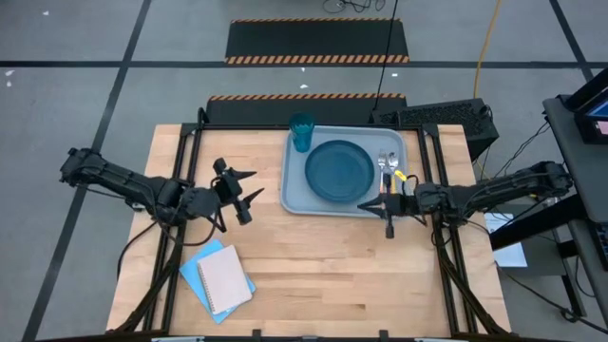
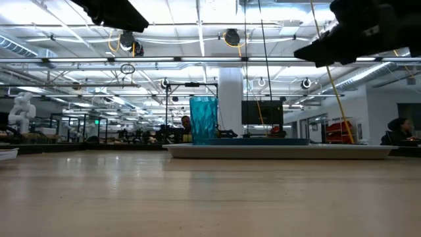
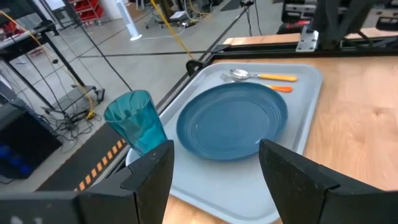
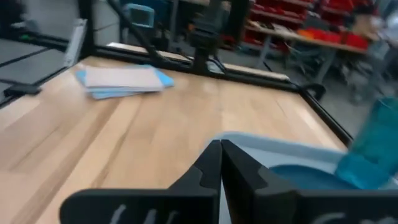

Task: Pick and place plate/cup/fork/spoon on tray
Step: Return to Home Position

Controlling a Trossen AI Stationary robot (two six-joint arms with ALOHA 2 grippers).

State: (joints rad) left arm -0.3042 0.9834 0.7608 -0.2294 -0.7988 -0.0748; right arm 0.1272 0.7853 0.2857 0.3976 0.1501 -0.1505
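The grey-blue tray [image 1: 296, 195] lies at the table's far middle. On it rest the dark teal-blue plate [image 1: 339, 171], the teal cup [image 1: 302, 133] upright at its far left corner, and the spoon [image 3: 249, 75] and fork [image 3: 281, 88] side by side along its right side [image 1: 387, 166]. My left gripper [image 1: 256, 185] is open and empty, just left of the tray and above the table; its wrist view [image 3: 214, 168] looks over the tray. My right gripper [image 1: 365, 204] is shut and empty, above the tray's near right rim; its fingers show closed in its wrist view [image 4: 221, 152].
A blue and a white notebook [image 1: 218, 277] lie stacked at the near left of the table, and also show in the right wrist view [image 4: 121, 81]. Bare wood spans the near half of the table. In the low view the tray [image 2: 283, 151] and cup [image 2: 203, 120] stand far back.
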